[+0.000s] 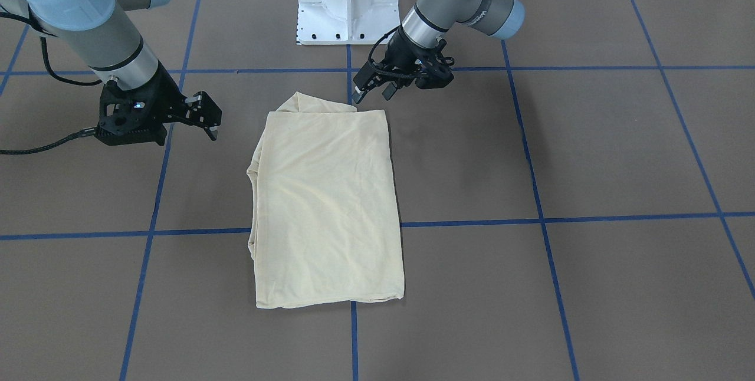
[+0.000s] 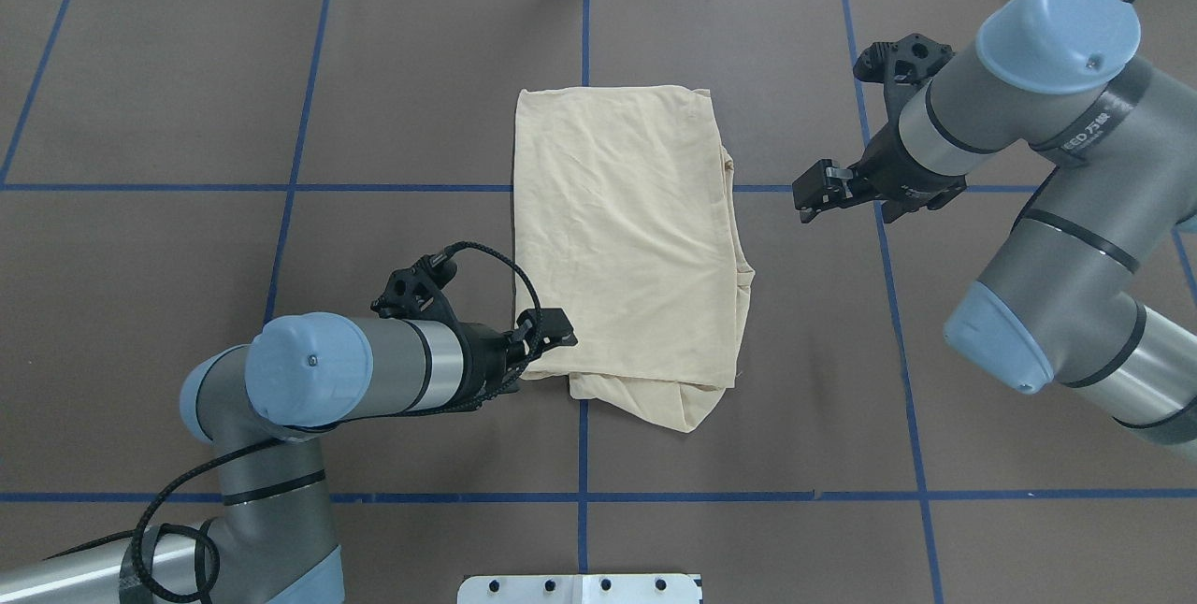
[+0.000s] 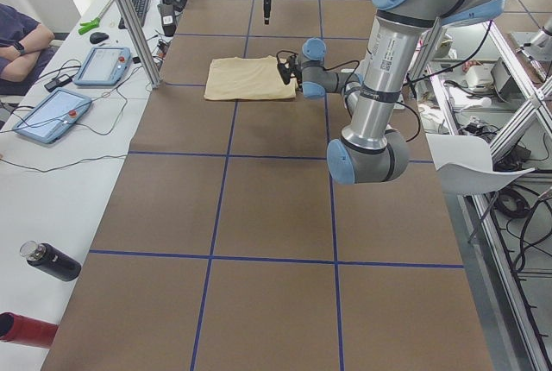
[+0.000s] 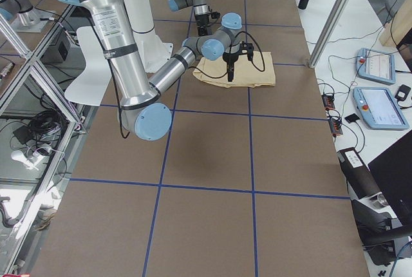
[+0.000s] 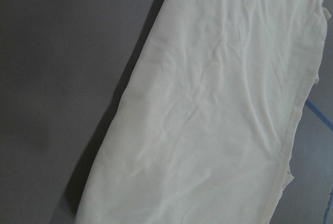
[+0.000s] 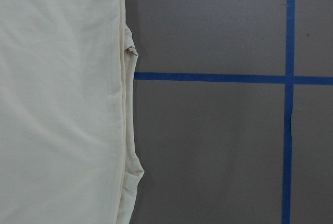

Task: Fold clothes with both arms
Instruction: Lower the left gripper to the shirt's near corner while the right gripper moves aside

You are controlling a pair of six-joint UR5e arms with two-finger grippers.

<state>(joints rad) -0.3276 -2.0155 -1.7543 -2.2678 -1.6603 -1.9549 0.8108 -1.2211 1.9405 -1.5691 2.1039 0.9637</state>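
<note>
Cream, thin and limp, the folded T-shirt [image 1: 330,204] will likely sag, so we would pinch its stacked corners. Our left gripper [image 1: 373,93] gapes empty; whether the right gripper [image 1: 209,121] is spread, we cannot tell.

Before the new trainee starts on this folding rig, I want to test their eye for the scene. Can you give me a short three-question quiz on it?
1. True or false: the right gripper is apart from the T-shirt, over bare table.
2. How does the T-shirt lie? A: spread flat, sleeves out. B: folded into a rough rectangle. C: bunched in a heap.
3. Which gripper is at one of the T-shirt's corners?
Key: 1 true; 2 B; 3 the left gripper.
</note>
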